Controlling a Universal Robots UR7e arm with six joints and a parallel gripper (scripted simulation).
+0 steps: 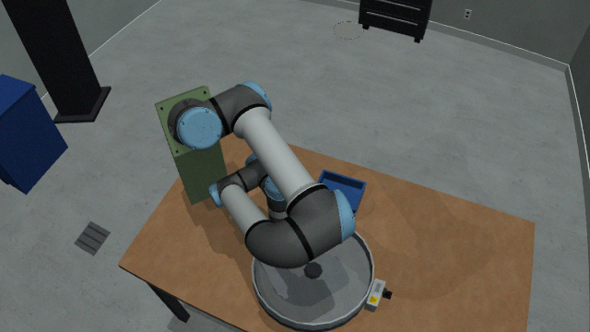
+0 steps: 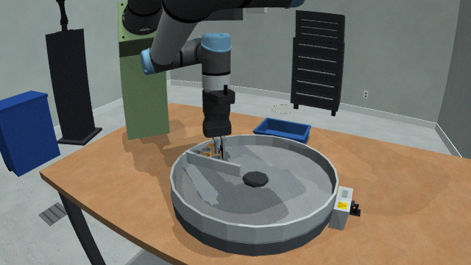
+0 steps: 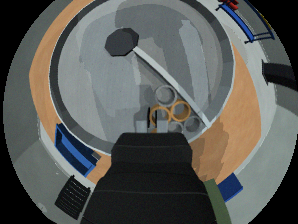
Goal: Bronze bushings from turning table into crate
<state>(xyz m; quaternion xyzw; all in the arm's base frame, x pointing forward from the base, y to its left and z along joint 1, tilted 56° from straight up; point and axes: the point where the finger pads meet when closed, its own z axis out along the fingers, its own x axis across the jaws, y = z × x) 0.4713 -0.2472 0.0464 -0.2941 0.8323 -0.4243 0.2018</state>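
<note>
The grey turning table (image 2: 257,224) (image 1: 364,258) (image 3: 75,75) holds a cluster of bushings behind a grey divider bar (image 2: 213,165) (image 3: 165,67). Two bronze bushings lie side by side, the left one (image 3: 152,113) (image 2: 210,148) and the right one (image 3: 188,111). Steel bushings (image 3: 165,93) (image 3: 194,124) (image 2: 200,150) lie around them. My gripper (image 2: 219,146) (image 3: 152,113) reaches straight down into the cluster. Its fingers are open on either side of the wall of the left bronze bushing, which rests on the table. The blue crate (image 2: 281,129) (image 1: 355,191) (image 3: 70,145) stands behind the turning table and looks empty.
A black hub (image 2: 255,179) (image 1: 313,270) (image 3: 121,41) sits at the table's middle. A white control box (image 2: 341,207) (image 1: 375,292) is fixed to its rim. The green arm pedestal (image 2: 145,96) (image 1: 198,171) stands at the back left of the wooden table.
</note>
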